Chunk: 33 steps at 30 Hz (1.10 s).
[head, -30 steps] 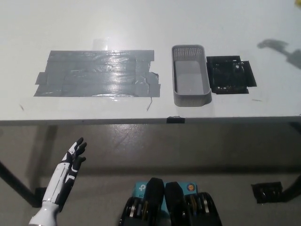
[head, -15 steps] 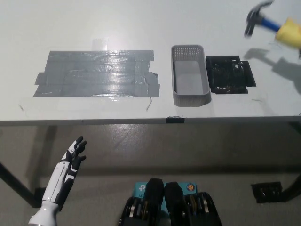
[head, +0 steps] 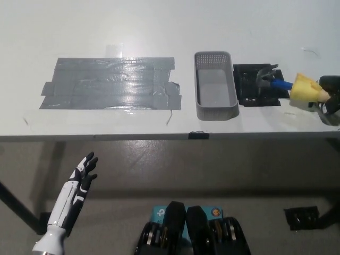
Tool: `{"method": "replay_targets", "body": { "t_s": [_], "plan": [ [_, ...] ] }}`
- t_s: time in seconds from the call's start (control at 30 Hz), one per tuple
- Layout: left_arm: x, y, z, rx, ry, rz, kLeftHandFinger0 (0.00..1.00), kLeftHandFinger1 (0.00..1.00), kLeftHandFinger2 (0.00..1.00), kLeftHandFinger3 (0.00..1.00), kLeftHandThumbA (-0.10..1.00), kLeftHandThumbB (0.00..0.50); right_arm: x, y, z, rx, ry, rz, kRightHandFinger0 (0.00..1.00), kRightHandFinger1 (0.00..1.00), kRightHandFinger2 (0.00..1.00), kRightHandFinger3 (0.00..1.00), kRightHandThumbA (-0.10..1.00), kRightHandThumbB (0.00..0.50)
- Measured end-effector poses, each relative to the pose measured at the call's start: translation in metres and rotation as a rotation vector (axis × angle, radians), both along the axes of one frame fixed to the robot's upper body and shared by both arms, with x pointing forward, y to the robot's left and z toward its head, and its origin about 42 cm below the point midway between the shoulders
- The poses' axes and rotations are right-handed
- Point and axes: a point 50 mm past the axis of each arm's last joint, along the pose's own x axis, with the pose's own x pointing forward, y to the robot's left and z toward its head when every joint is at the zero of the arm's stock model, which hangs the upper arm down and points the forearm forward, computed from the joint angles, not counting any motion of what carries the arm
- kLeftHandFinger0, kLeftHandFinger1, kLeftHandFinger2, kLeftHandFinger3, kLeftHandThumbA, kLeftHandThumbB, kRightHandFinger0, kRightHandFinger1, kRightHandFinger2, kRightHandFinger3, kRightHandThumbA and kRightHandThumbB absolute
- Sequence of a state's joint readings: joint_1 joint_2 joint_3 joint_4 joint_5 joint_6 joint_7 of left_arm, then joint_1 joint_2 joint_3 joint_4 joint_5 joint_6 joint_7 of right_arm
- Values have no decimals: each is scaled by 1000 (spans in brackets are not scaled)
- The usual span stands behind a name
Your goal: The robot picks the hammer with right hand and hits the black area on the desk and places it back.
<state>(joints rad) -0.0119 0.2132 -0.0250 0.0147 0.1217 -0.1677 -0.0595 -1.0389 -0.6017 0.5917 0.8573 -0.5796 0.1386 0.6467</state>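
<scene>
The hammer (head: 284,85) has a dark metal head, a blue neck and a yellow grip. Its head rests on the black area (head: 260,85) taped to the white desk, right of the basket. My black right hand (head: 329,98) enters at the right edge and is shut on the hammer's yellow grip. My white left hand (head: 84,172) hangs below the desk's front edge at lower left, open, with nothing in it.
A grey mesh basket (head: 215,109) stands empty between the black area and a wide patch of grey tape (head: 111,83). The white desk (head: 159,32) fills the upper half; its front edge runs across the middle. A small black object (head: 301,217) lies on the floor.
The hammer came in from the upper right and swung down; its head now sits on the black area. The left hand has stayed in place.
</scene>
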Motion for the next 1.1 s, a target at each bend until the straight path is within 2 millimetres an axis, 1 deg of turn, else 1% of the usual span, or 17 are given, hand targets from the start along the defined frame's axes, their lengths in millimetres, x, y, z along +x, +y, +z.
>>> {"method": "replay_targets", "body": {
  "t_s": [0.03, 0.07, 0.13, 0.2, 0.27, 0.3, 0.33, 0.4, 0.47, 0.53, 0.63, 0.7, 0.8, 0.9, 0.93, 1.07, 1.1],
  "plan": [
    [0, 0, 0, 0, 0, 0, 928, 1000, 1000, 1000, 1000, 84, 1, 0, 0, -7, -5, 3, 0, 577, 956, 648, -100, 178],
    [0, 0, 0, 0, 0, 0, 925, 1000, 1000, 1000, 1000, 85, 1, 0, 0, -13, -11, 6, 0, 580, 950, 765, -100, 171],
    [0, 0, 0, 0, 0, 0, 924, 1000, 1000, 1000, 1000, 86, 1, -2, 0, -16, -23, 9, 20, 602, 965, 672, -100, 165],
    [0, 0, 0, 0, 0, 0, 929, 1000, 1000, 1000, 1000, 82, 2, -2, 2, -7, -36, 10, 82, 639, 1000, 742, -100, 142],
    [0, 0, 0, 0, 0, 0, 928, 1000, 1000, 1000, 1000, 80, 2, -3, 6, 19, -51, 2, 151, 697, 1000, 740, -100, 117],
    [0, 0, 0, 0, 0, 0, 927, 1000, 1000, 1000, 1000, 77, 3, -5, 10, 46, -63, -6, 215, 739, 1000, 778, -100, 131],
    [0, 0, 0, 1, 0, 0, 927, 1000, 1000, 1000, 1000, 71, 3, -6, 14, 75, -76, -13, 209, 744, 1000, 852, -100, 129],
    [0, 0, 0, 1, 0, 0, 929, 1000, 1000, 1000, 1000, 69, 3, -8, 22, 131, -100, -23, 143, 648, 995, 1000, -100, 115],
    [0, 0, 0, 1, 0, 0, 935, 1000, 1000, 1000, 1000, 69, 4, -14, 27, 201, -118, -49, 139, 595, 974, 1000, -100, 109],
    [0, 0, 0, 1, 1, 1, 939, 1000, 1000, 1000, 1000, 59, 4, -20, 31, 272, -133, -79, 151, 584, 953, 1000, -100, 98],
    [-1, 0, -1, 1, 2, 1, 941, 1000, 1000, 1000, 1000, 72, 6, -20, 32, 374, -143, -113, 202, 636, 970, 1000, -100, 125],
    [-1, 0, -1, 1, 2, 1, 933, 1000, 1000, 1000, 1000, 71, 7, -15, 25, 419, -134, -129, 222, 667, 986, 1000, -100, 147],
    [-1, 0, -1, 5, 1, 1, 930, 1000, 1000, 1000, 1000, 75, 10, -4, 8, 480, -105, -155, 106, 636, 965, 989, -100, 160],
    [-1, 0, -1, 7, 1, 1, 927, 1000, 1000, 1000, 1000, 83, 12, 4, -13, 511, -78, -187, 140, 666, 998, 1000, -100, 141],
    [-1, 1, -1, 8, 1, 1, 926, 1000, 1000, 1000, 1000, 83, 13, 4, -15, 518, -87, -202, 143, 641, 997, 1000, -100, 139],
    [-1, 1, 0, 7, 1, 3, 894, 1000, 1000, 1000, 1000, 68, 17, 5, -23, 537, -105, -251, 190, 639, 1000, 1000, -100, 144],
    [-1, 1, 0, 7, 1, 3, 892, 1000, 1000, 1000, 1000, 68, 18, 6, -25, 544, -110, -261, 175, 613, 961, 1000, -100, 134]
  ]
}}
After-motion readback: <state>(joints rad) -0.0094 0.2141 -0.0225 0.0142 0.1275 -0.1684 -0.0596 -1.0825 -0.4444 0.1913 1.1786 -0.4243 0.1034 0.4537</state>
